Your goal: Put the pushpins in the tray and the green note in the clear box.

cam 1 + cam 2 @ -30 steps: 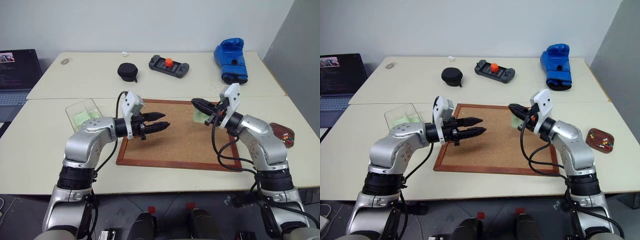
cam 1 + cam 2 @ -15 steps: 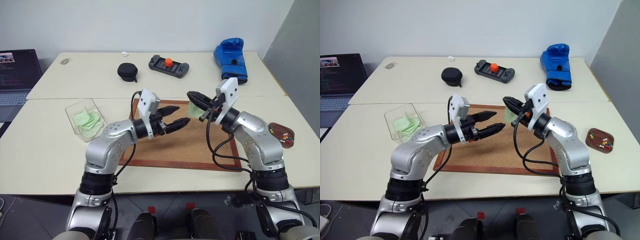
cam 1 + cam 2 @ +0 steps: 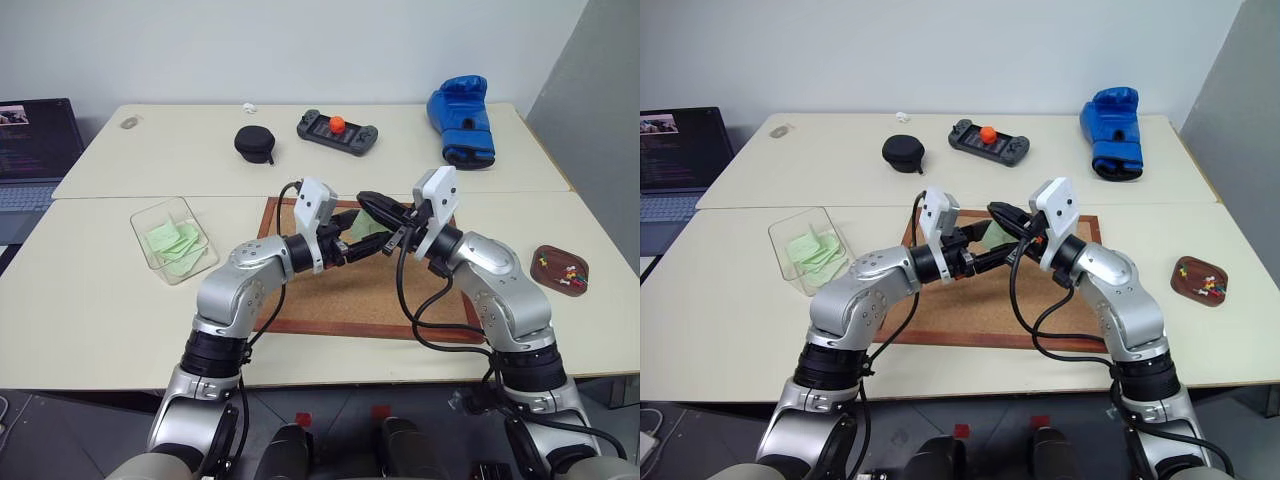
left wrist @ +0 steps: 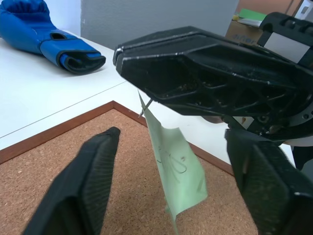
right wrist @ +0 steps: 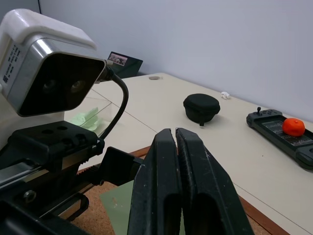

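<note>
The right gripper [image 4: 146,100] is clamped on the top edge of the green note [image 4: 176,169], which hangs with its long axis downward above the far part of the cork board [image 3: 330,300]. The left gripper [image 4: 171,181] stands spread, one finger on each side of the hanging note without touching it, so a handover needs only a closing squeeze. The clear box [image 3: 150,255] lies near the bench's left edge, on the left arm's side

Bright, even indoor light, soft shadows, sharp head views, no glare.
</note>
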Controlling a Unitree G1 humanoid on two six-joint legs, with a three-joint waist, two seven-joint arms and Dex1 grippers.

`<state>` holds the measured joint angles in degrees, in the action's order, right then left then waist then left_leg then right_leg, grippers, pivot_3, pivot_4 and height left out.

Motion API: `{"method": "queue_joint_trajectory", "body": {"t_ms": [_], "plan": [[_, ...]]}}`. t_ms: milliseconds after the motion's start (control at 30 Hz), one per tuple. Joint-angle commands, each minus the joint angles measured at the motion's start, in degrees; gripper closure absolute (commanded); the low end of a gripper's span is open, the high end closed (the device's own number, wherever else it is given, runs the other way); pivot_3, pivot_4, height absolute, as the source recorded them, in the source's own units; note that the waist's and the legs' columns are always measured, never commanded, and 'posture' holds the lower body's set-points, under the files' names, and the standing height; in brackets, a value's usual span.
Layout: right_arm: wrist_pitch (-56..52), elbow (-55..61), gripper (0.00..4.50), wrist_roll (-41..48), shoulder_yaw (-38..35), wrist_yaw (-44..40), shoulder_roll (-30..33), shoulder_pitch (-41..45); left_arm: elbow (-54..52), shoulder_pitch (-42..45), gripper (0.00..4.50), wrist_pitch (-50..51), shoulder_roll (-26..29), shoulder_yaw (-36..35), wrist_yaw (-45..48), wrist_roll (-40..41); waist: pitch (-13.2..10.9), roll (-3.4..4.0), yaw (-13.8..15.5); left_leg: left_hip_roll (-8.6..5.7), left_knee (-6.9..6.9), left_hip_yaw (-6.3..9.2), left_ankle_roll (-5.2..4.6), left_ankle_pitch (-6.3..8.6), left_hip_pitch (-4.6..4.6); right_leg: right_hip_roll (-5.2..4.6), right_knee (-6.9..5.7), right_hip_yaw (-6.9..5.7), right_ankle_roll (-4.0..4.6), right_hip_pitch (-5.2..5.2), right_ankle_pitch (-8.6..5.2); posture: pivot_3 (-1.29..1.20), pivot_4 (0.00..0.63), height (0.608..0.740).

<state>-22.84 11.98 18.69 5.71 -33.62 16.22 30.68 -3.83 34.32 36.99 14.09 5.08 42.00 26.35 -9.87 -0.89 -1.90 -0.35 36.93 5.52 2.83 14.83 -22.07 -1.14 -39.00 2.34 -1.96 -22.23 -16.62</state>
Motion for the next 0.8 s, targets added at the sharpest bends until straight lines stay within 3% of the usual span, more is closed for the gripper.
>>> {"method": "queue_joint_trajectory", "body": {"t_ms": [33,467,800], "plan": [[1.02,2.81,4.50,0.20,-0.42,0.41,-0.34,0.50,-0.55,0.92,1.80,-1.34,0.48,-0.18,0.87,0.24,0.00,0.00,0.00,0.00,0.00,0.00,0.00,0.00,0.00,0.00,0.00,0.00,0.00,0.00,0.00,0.00,0.150,0.740],[1.07,2.33,4.50,0.35,-0.63,-0.06,-0.14,0.86,0.63,1.52,4.40,-1.53,1.24,-0.37,1.26,0.18,0.00,0.00,0.00,0.00,0.00,0.01,0.00,0.00,0.00,0.00,0.01,-0.01,0.00,0.00,0.00,0.00,0.150,0.740],[0.19,3.01,4.50,0.70,-0.59,0.17,-0.15,0.20,3.75,2.93,4.48,1.48,1.23,-0.90,-0.28,0.28,0.00,0.00,0.00,-0.01,0.00,0.01,0.00,0.00,0.00,0.00,0.01,-0.01,0.00,0.00,0.00,0.00,0.150,0.740]]}}
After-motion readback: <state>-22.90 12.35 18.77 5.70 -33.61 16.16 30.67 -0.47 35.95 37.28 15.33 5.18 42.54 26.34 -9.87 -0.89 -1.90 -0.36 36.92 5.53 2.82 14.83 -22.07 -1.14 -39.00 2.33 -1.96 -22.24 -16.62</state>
